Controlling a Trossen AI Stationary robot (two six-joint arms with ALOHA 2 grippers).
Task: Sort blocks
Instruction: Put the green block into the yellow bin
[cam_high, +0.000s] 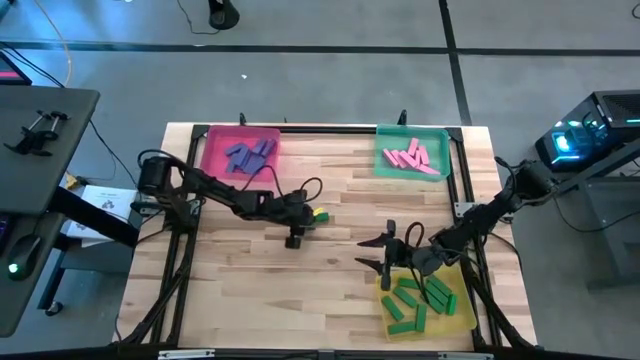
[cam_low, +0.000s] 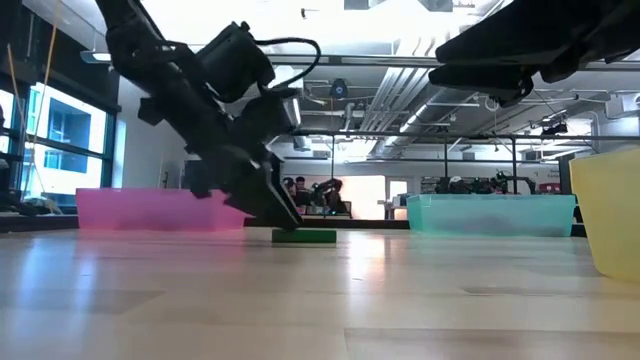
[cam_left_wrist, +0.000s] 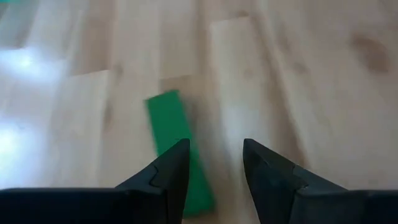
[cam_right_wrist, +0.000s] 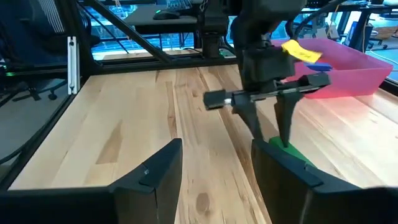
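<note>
Left gripper (cam_left_wrist: 214, 168) spread, low over a lone green block (cam_left_wrist: 177, 149) lying flat mid-table, offset under one finger, its long axis running roughly along the reach; right gripper (cam_right_wrist: 214, 174) spread, waits farther off.

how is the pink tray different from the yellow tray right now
The pink tray sits at the table's far left corner; the yellow tray sits at the near right. The pink tray holds blue-purple blocks; the yellow tray holds green blocks. The right claw hangs beside the yellow tray; no claw is near the pink one. Both are square, translucent and low-walled.
</note>
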